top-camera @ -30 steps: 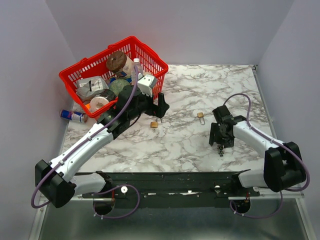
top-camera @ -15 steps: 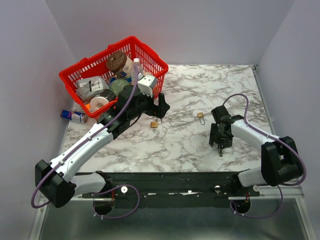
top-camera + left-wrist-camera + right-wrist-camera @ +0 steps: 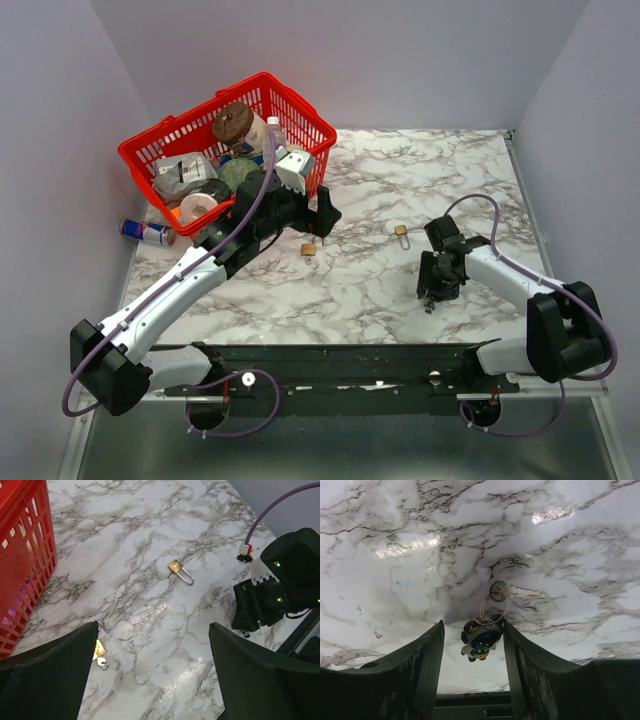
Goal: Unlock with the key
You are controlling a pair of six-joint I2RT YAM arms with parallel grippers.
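Jaws, right gripper (image 3: 473, 628): part open, straddling dark fob (image 3: 480, 640) on counter (image 3: 395, 530), apparently not yet pinching. Key (image 3: 512, 591): just beyond fob, ringed to it, blade crosswise to jaws. Left gripper (image 3: 154, 627): jaws wide, empty, well apart from fob.

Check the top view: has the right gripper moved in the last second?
Yes, slightly. The right gripper has slid toward the robot's left across the table, its tip now nearer in line with the small padlock, which stayed put.

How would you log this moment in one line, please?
right gripper: open, straddling fob | key: flat on table | left gripper: open beside padlock
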